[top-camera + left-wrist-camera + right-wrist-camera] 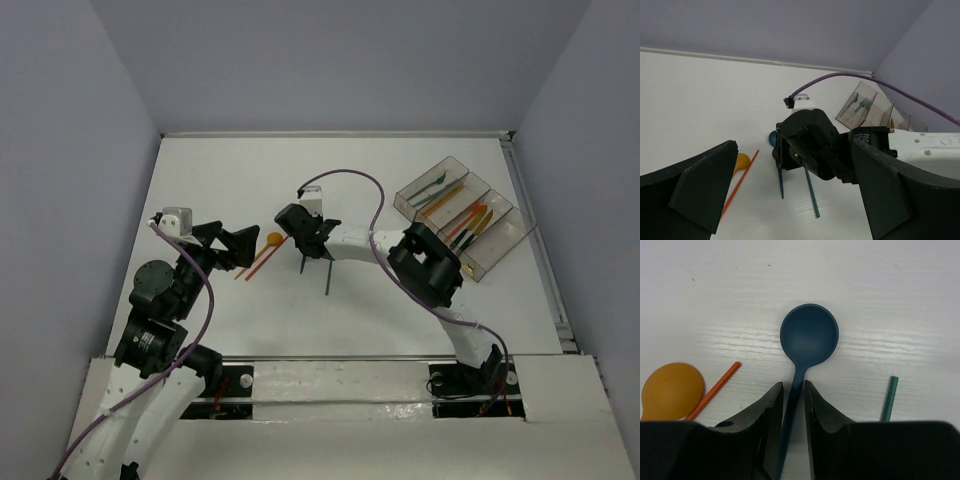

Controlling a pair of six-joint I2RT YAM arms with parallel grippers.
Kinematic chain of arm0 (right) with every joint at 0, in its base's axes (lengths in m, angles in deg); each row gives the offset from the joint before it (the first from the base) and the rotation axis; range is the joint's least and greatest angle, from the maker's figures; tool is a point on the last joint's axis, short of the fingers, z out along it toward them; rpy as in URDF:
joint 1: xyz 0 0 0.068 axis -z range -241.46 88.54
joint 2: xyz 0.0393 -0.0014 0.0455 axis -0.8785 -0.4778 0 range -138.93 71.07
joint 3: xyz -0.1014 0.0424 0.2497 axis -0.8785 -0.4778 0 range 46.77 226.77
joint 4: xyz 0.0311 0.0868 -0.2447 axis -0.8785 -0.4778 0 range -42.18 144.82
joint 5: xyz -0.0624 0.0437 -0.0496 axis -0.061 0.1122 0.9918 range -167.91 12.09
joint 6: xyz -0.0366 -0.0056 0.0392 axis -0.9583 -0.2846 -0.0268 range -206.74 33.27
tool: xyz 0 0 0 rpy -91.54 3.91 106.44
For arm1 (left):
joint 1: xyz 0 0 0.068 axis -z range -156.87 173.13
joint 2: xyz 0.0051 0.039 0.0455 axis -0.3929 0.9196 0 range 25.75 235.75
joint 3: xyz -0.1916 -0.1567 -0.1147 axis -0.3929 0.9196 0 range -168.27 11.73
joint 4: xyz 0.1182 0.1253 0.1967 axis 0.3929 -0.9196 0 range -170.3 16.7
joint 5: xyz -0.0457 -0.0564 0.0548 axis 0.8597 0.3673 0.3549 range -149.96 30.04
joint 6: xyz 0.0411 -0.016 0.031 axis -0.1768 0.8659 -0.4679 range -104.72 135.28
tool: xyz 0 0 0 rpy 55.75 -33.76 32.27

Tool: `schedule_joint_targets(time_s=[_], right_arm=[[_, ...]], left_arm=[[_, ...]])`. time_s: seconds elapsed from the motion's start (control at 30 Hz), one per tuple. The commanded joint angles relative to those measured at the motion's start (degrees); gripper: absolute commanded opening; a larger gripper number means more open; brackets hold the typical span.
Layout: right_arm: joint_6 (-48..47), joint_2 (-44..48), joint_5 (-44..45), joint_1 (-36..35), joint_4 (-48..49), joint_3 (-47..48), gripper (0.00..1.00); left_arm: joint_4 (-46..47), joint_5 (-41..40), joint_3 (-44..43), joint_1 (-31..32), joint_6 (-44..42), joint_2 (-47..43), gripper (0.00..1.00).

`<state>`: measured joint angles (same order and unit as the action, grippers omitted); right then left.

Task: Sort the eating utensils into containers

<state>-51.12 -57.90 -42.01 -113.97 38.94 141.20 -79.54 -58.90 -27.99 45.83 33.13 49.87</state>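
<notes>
My right gripper (794, 390) is low on the table with its two fingers closed against the handle of a dark blue spoon (809, 335), whose bowl points away from me. The spoon lies flat, and its handle shows in the left wrist view (780, 182). An orange spoon (672, 390) and a thin orange-red utensil handle (715, 390) lie to its left, and a teal handle (889, 397) to its right. My left gripper (245, 245) is open and empty, facing the right gripper (300, 240). The clear divided containers (465, 215) at the far right hold several utensils.
The right arm's purple cable (370, 190) arcs over the table between the gripper and the containers. A raised rail (535, 230) runs along the table's right edge. Grey walls close in the back and sides.
</notes>
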Motion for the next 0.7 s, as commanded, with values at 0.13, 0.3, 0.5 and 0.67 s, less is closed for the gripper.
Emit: schedule_joint_targets(time_s=[0.13, 0.3, 0.5, 0.67], right_arm=[[3.8, -0.8, 0.2, 0.8, -5.3, -2.4, 0.14], [8.6, 0.2, 2.2, 0.8, -5.5, -2.4, 0.07], [11.0, 7.9, 2.8, 4.2, -2.2, -4.1, 0.00], [9.1, 22.5, 2.9, 11.3, 7.9, -14.6, 0.00]], left_arm=[[2.6, 0.6, 0.5, -0.4, -0.4, -0.6, 0.99], [2.6, 0.8, 0.6, -0.4, -0.3, -0.6, 0.99], [2.6, 0.8, 0.6, -0.4, -0.4, -0.7, 0.99], [2.5, 0.5, 0.5, -0.4, -0.4, -0.7, 0.99]])
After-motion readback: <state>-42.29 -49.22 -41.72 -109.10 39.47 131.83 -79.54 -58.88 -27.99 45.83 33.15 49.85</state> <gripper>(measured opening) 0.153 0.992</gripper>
